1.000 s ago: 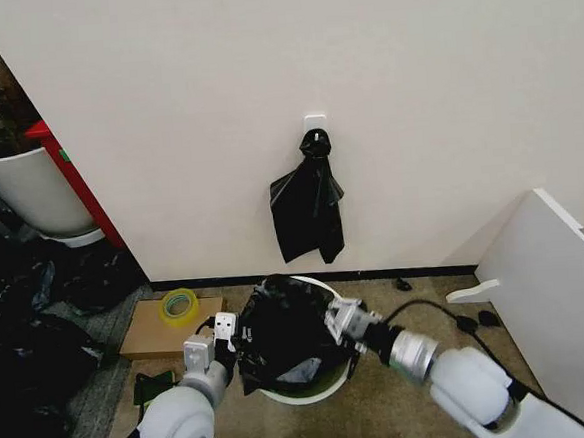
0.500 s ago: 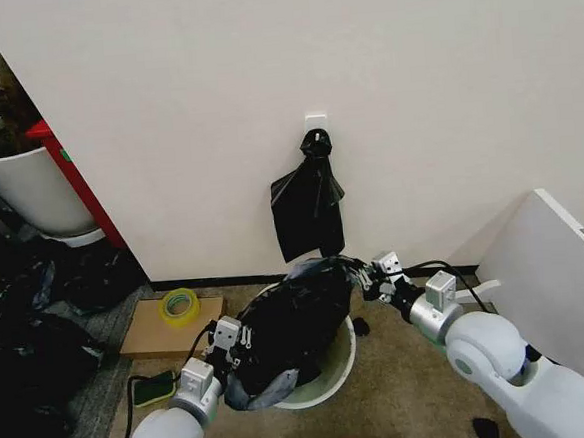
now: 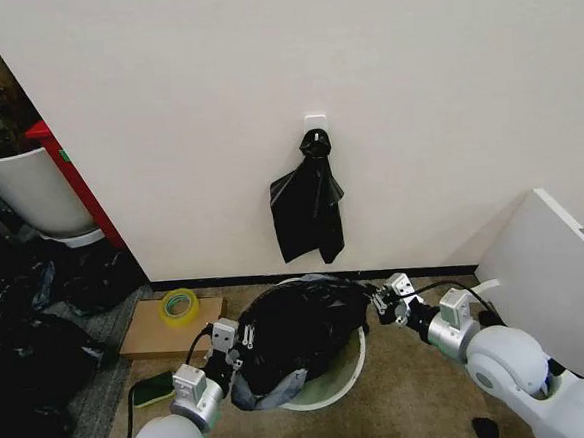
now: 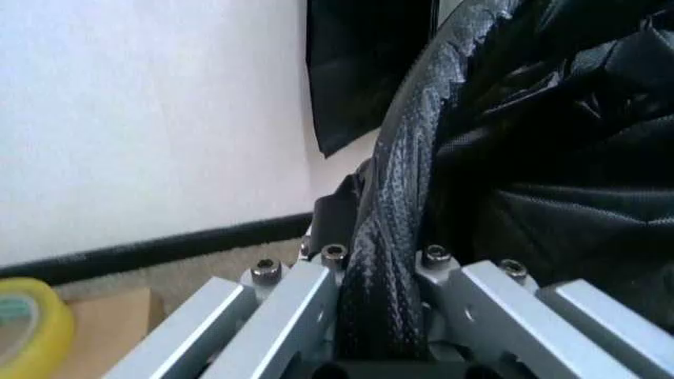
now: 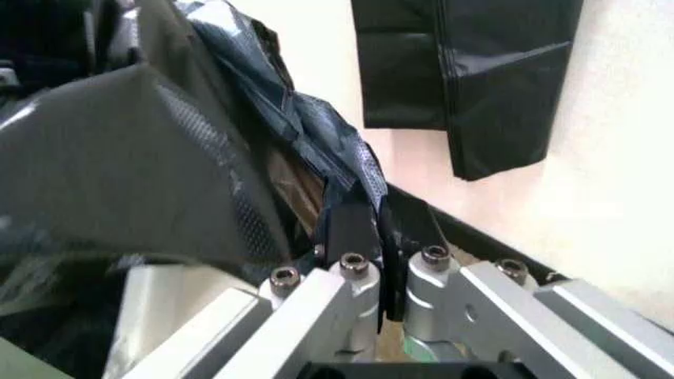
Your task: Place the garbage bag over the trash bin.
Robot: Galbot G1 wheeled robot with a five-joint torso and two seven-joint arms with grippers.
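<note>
The garbage bag [image 3: 305, 330] stretches between the left gripper [image 3: 239, 349] and right gripper [image 3: 376, 300], both clamped on its edges, above the trash bin [image 3: 336, 384].

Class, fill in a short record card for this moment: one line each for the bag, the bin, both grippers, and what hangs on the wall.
Garbage bag: stretched between both grippers, draped over the bin's top
Trash bin: on the floor by the wall, its rim partly uncovered
Left gripper: shut on the bag's edge at the left
Right gripper: shut on the bag's edge at the right
Wall: bunch of black bags hanging from a hook
</note>
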